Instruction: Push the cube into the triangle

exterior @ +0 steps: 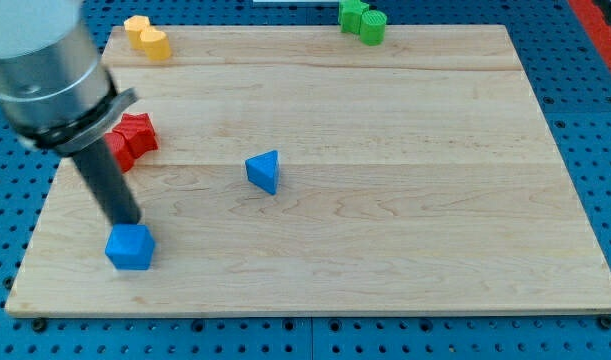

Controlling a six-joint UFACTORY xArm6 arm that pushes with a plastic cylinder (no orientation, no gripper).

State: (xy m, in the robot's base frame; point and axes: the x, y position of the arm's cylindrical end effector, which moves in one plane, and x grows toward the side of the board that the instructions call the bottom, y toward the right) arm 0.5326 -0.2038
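Observation:
A blue cube (pixel 130 247) sits near the board's bottom left corner. A blue triangle block (pixel 264 171) lies about the middle of the board, up and to the right of the cube. My tip (pixel 129 221) stands at the cube's top edge, touching or almost touching it. The dark rod rises from there up and to the left into the grey arm body (pixel 43 65).
A red block (pixel 132 137) lies at the left, partly hidden behind the rod. A yellow block (pixel 147 37) sits at the top left edge. A green block (pixel 362 20) sits at the top edge. The wooden board (pixel 405 240) lies on a blue pegboard.

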